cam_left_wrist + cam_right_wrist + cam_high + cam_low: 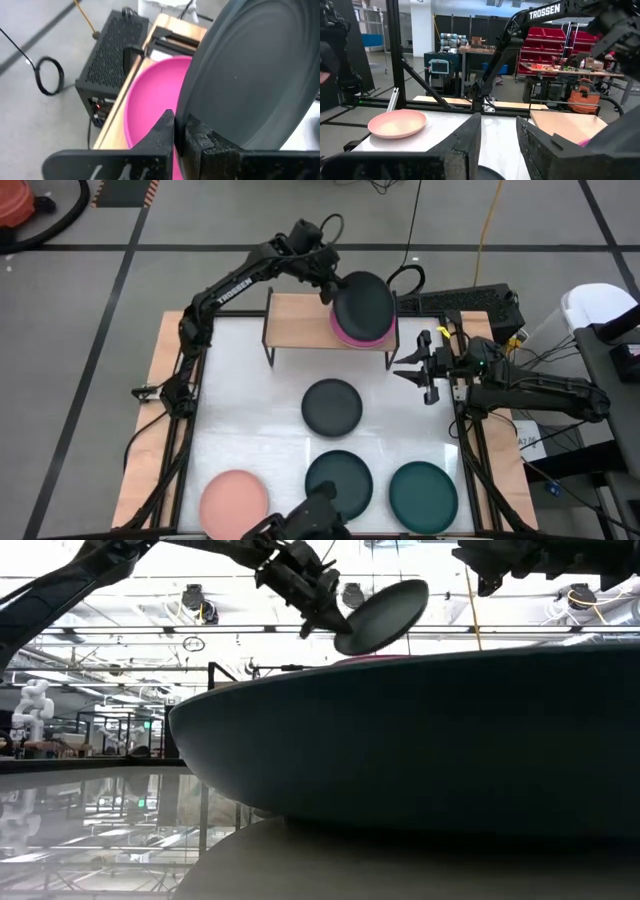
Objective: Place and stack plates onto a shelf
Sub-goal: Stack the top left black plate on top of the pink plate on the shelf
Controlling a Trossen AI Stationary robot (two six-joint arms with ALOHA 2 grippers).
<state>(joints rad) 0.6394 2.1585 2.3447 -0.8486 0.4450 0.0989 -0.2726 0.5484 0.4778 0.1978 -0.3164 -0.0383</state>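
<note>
Left end effector [330, 292] pinching the rim of a dark grey plate [364, 305], fingers [162, 131] pressed on either side of its edge in the left wrist view. Plate held tilted and clear above the magenta plate [352, 335] already lying on the right half of the wooden shelf [300, 322] — probably an edge grip because a shallow plate offers nothing else to pinch, and tilted so the gripped side could meet the stack first. Seemingly the lowering step of stacking, release not yet made; left half of the shelf top bare.

Right end effector [420, 370] waiting just off the shelf's right end above the white counter [250, 400], fingers spread and holding nothing, kept aside likely to leave the left arm room.

Four plates lying apart on the counter, not yet shelved: another dark grey plate [332, 406] at centre, a light pink plate [234, 500] at front left, a dark green plate [339, 481] beside it, a teal plate [423, 495] at front right. Main risk judged: dropping off-centre and sliding off the magenta one.
</note>
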